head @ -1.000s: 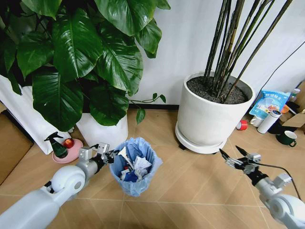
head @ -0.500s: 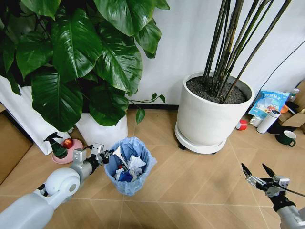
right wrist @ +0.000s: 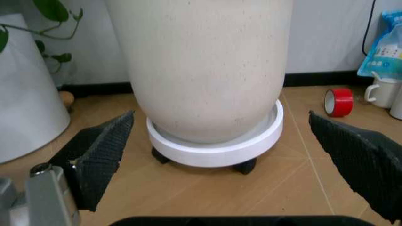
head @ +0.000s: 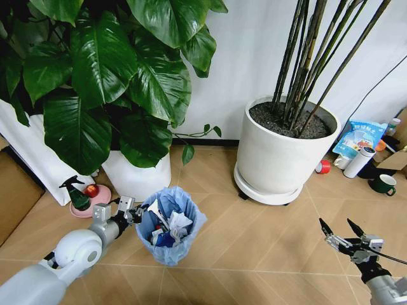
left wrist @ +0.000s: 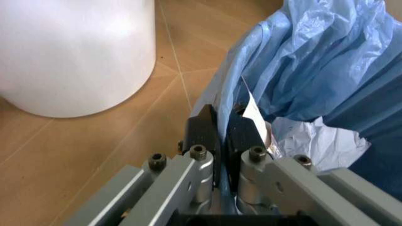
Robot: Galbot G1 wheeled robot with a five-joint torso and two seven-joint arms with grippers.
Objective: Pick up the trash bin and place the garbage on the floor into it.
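The left claw, at lower left of the head view, is clenched on the rim and overhanging bag of the trash bin, which stands on the floor with the garbage inside. For a clean carry, the pinch should bite the rim itself, not only the bag, and the bin should stay level. The right claw, lower right, is released, spread wide and touches nothing.
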